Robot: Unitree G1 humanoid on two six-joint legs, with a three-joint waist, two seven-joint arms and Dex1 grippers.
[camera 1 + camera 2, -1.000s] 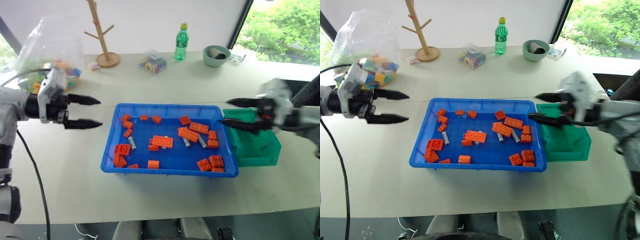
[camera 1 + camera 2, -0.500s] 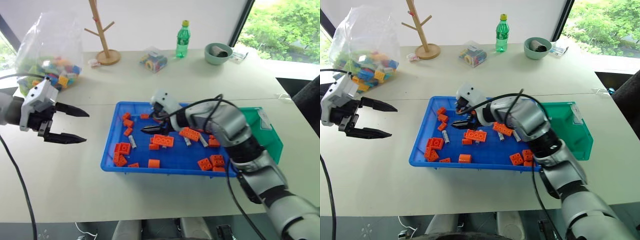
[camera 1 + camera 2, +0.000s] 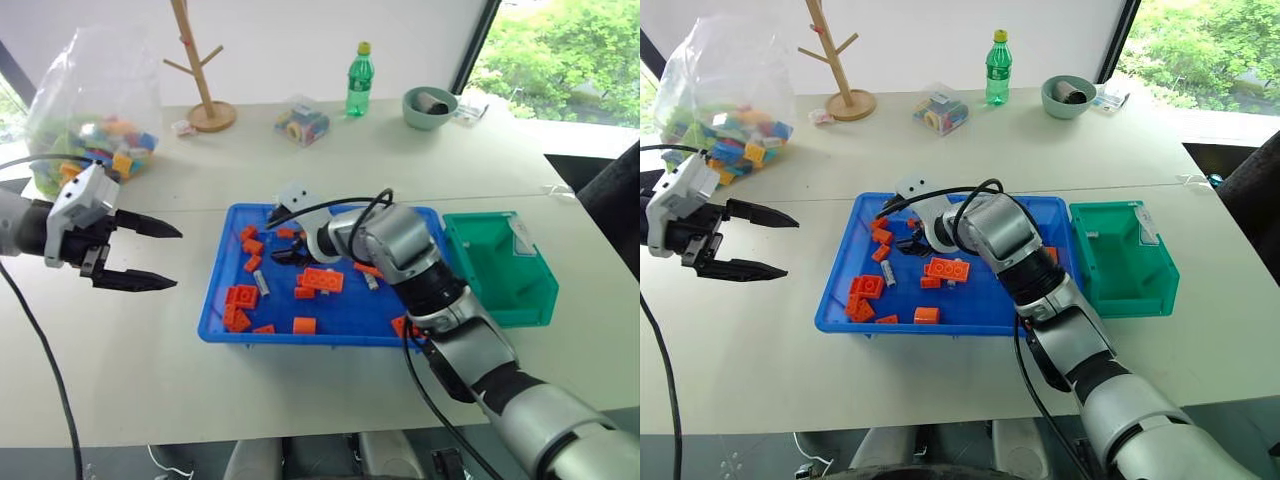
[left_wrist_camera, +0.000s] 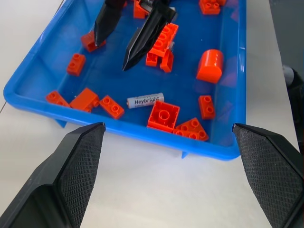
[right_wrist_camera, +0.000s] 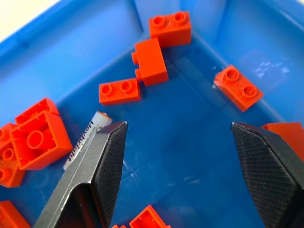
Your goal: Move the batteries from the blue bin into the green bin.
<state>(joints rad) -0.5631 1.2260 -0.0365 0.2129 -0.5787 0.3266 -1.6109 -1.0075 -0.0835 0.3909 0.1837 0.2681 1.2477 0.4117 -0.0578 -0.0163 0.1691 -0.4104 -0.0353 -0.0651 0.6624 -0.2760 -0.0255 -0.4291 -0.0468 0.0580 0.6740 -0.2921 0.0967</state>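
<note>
The blue bin (image 3: pixel 300 337) lies mid-table, holding several orange bricks and a silver-grey battery (image 3: pixel 263 285) near its left end. That battery (image 4: pixel 145 100) lies flat among the bricks. My right gripper (image 3: pixel 283 238) hangs open over the bin's far left part, pointing down at the floor of the bin. One of its fingers partly covers the battery (image 5: pixel 84 141), which lies just outside the gap. The green bin (image 3: pixel 520 305) stands right of the blue bin. My left gripper (image 3: pixel 177 259) is open and empty, left of the blue bin and above the table.
Along the far side of the table stand a bag of coloured bricks (image 3: pixel 95 110), a wooden peg stand (image 3: pixel 205 75), a small clear box (image 3: pixel 303 122), a green bottle (image 3: pixel 358 82) and a pale-green bowl (image 3: pixel 430 105). The table's right edge is close behind the green bin.
My right arm has swung from over the green bin leftward and down into the blue bin's left part, staying open. The left gripper has moved slightly left and toward the near side, staying open.
</note>
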